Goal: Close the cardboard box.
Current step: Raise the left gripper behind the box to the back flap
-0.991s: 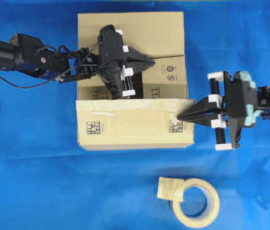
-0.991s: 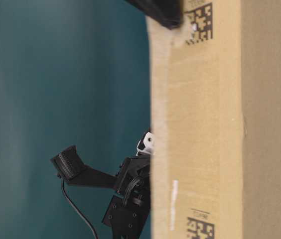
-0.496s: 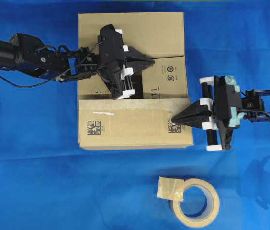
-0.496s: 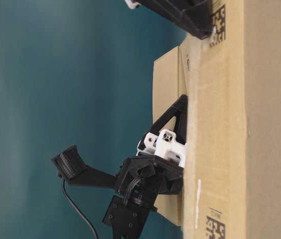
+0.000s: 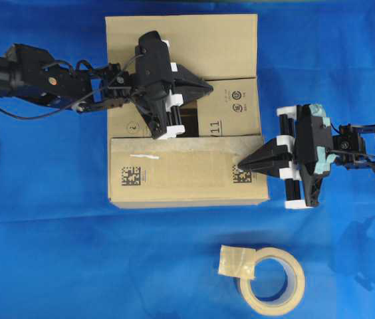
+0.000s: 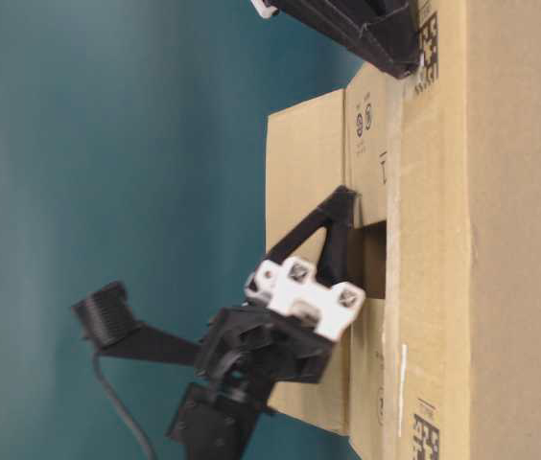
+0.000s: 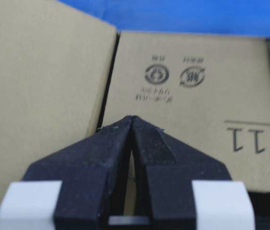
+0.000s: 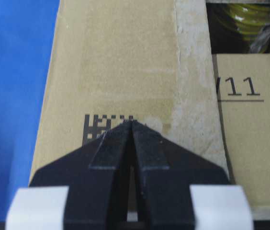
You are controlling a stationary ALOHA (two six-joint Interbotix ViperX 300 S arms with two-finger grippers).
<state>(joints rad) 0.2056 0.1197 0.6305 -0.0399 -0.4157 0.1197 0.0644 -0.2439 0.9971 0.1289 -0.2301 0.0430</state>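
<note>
The cardboard box point(image 5: 174, 40) stands at the back middle of the blue cloth. Its near long flap point(image 5: 181, 174), printed with square codes, lies almost flat; the far long flap point(image 5: 194, 46) is still open. A dark gap point(image 5: 187, 125) stays between them. My left gripper point(image 5: 211, 86) hovers shut and empty over the printed end flap point(image 7: 192, 91), beside the far flap's edge. My right gripper point(image 5: 241, 165) is shut and empty, its tip on the near flap at the right-hand code point(image 8: 96, 127). Both grippers show in the table-level view: left gripper point(image 6: 340, 198), right gripper point(image 6: 412, 69).
A roll of beige tape point(image 5: 272, 280) with a loose end point(image 5: 236, 261) lies on the cloth at the front right. Through the gap, a yellow-green object point(image 8: 247, 21) shows inside the box. Blue cloth point(image 5: 48, 252) surrounds the box.
The near flap has swung down from slightly raised to almost flat, with my right gripper moving left onto it. The left gripper has stayed over the box, shifting slightly.
</note>
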